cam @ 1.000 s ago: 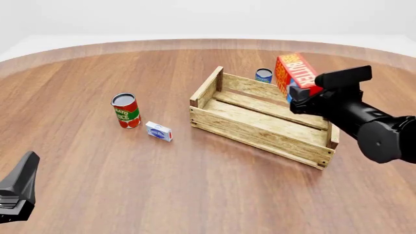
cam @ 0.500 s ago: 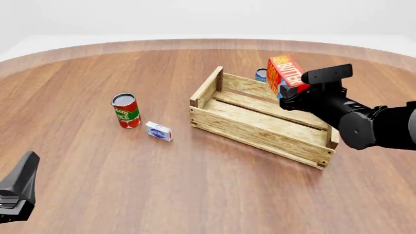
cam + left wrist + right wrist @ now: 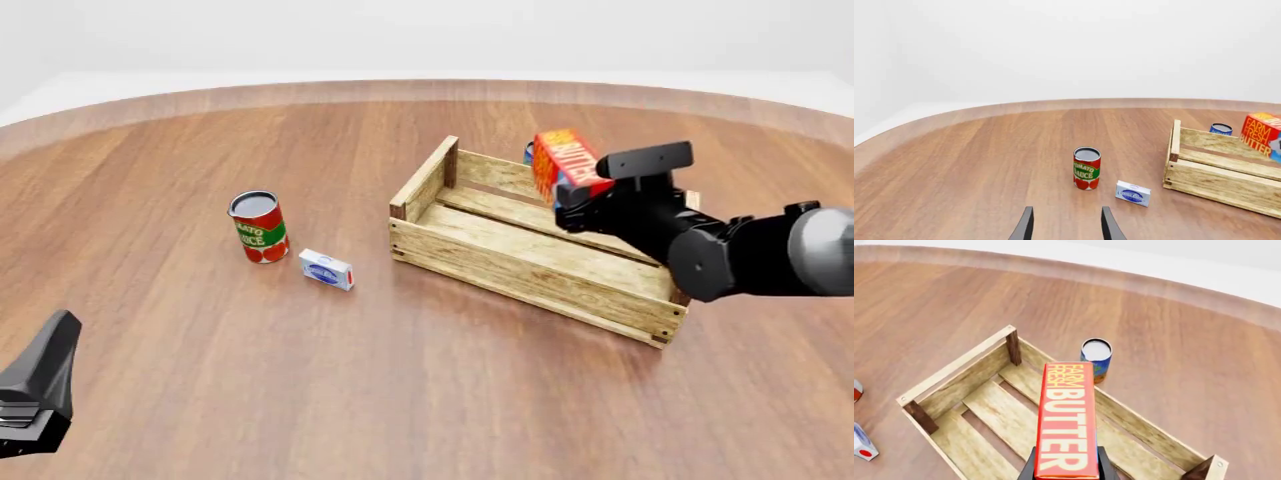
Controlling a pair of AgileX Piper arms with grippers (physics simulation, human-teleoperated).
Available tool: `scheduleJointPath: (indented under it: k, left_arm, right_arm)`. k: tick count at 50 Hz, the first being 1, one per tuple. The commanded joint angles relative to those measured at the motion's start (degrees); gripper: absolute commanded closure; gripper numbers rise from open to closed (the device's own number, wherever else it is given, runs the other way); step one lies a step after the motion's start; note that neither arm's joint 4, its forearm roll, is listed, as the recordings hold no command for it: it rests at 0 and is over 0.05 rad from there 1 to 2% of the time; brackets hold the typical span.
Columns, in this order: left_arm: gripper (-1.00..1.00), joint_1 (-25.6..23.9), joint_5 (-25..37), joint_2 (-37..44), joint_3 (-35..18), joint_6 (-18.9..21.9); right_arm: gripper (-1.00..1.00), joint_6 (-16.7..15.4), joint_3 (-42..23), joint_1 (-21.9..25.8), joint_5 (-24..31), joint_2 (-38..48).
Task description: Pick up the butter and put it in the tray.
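The butter (image 3: 563, 160) is a red carton with orange-yellow lettering, held in the air over the far side of the tray (image 3: 534, 285). My right gripper (image 3: 571, 186) is shut on its near end. In the right wrist view the butter (image 3: 1066, 420) points away along the fingers, above the tray's slatted floor (image 3: 997, 412) and far wall. The left wrist view shows the butter (image 3: 1261, 131) above the tray (image 3: 1214, 182) at the right edge. My left gripper (image 3: 34, 390) hangs low at the near left, and its open fingers (image 3: 1024, 225) hold nothing.
A red-green can (image 3: 259, 227) and a small blue-white box (image 3: 326, 269) stand left of the tray. A blue can (image 3: 1095, 357) sits just behind the tray's far wall. The round wooden table's edge curves along the back.
My right gripper has carried the butter leftward, from above the right part of the tray's far wall to nearer the wall's middle. The left arm has stayed still.
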Motion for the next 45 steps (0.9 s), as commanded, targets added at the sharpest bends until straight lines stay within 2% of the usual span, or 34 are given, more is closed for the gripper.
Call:
scheduleJointPath:
  k: [1, 45]
  left_arm:
    - [-1.0, 0.0, 0.0, 0.0, 0.0, 0.0]
    - [-1.0, 0.0, 0.0, 0.0, 0.0, 0.0]
  right_arm:
    - [1.0, 2.07, -0.72, 0.48, -0.94, 1.0]
    - [1.0, 4.73, -3.55, 0.79, 3.35, 3.19]
